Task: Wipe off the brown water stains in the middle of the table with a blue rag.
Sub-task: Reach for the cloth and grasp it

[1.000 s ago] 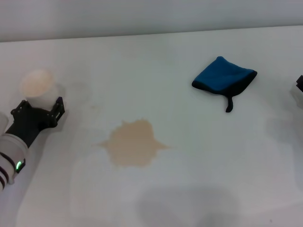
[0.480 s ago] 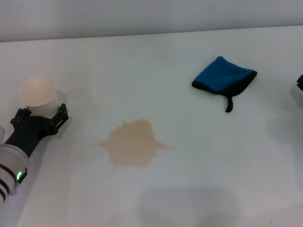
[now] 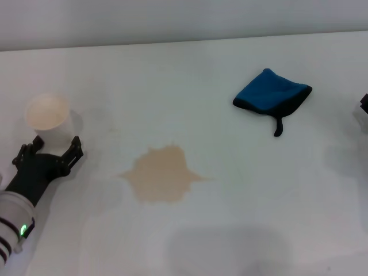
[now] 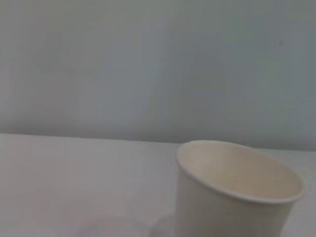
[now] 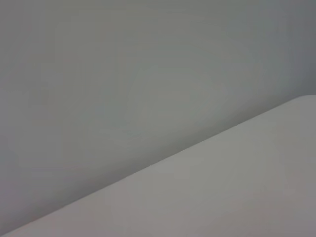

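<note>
The small folded bright-blue rag with black edging (image 3: 271, 95) lies untouched on the far right of the plain white smooth table (image 3: 230, 230), well apart from the light tan, irregular stain (image 3: 161, 174) at the middle — so the step in hand, in my judgement, is fetching the rag, best taken flat from above so a broad face meets the stain. The left gripper (image 3: 50, 150) sits low at the near left, jaws spread wide and empty, just beside the white paper cup (image 3: 48, 116); the right gripper (image 3: 364, 103) barely shows at the right edge — its state cannot be told.
</note>
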Robot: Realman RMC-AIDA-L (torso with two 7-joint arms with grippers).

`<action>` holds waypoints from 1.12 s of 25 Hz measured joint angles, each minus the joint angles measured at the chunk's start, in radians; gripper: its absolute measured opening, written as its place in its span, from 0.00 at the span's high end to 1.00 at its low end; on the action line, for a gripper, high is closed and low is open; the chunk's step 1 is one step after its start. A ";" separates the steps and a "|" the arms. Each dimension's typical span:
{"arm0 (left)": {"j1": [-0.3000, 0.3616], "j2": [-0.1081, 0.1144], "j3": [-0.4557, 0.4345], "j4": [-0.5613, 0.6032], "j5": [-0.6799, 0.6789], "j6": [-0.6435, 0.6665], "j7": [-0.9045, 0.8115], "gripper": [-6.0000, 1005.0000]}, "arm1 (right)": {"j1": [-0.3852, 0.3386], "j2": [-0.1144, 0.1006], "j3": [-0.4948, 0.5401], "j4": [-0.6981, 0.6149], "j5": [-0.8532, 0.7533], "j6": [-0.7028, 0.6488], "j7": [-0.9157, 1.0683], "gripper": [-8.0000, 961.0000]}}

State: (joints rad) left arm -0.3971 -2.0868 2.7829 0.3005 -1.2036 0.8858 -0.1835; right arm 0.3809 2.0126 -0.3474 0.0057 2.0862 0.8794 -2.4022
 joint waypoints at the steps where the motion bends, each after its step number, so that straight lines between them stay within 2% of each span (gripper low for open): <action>1: 0.009 0.000 0.001 0.002 0.001 0.012 0.000 0.11 | 0.000 0.000 0.000 0.000 0.000 0.000 0.000 0.09; 8: 0.069 -0.001 0.002 0.017 0.002 0.071 0.001 0.11 | 0.002 0.002 -0.002 0.003 0.000 0.012 0.000 0.09; 11: 0.127 0.001 0.007 0.021 0.025 0.167 0.001 0.11 | 0.002 0.002 -0.003 0.004 0.000 0.027 0.000 0.09; 17: 0.205 0.006 0.002 0.011 0.036 0.357 -0.013 0.11 | 0.000 0.003 -0.003 0.004 -0.001 0.080 0.002 0.09; 20: 0.217 0.008 -0.005 -0.012 0.031 0.396 -0.038 0.11 | 0.004 0.000 -0.010 -0.003 -0.004 0.093 0.041 0.09; 23: 0.220 0.010 -0.006 -0.070 0.021 0.439 -0.103 0.11 | 0.015 -0.007 -0.076 -0.049 -0.040 0.094 0.185 0.09; 28: 0.213 0.010 -0.008 -0.135 -0.025 0.454 -0.213 0.11 | 0.038 -0.005 -0.254 -0.212 -0.082 0.099 0.370 0.09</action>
State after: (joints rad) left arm -0.1840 -2.0768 2.7752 0.1655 -1.2281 1.3395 -0.3964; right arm 0.4190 2.0080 -0.6017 -0.2066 2.0043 0.9786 -2.0318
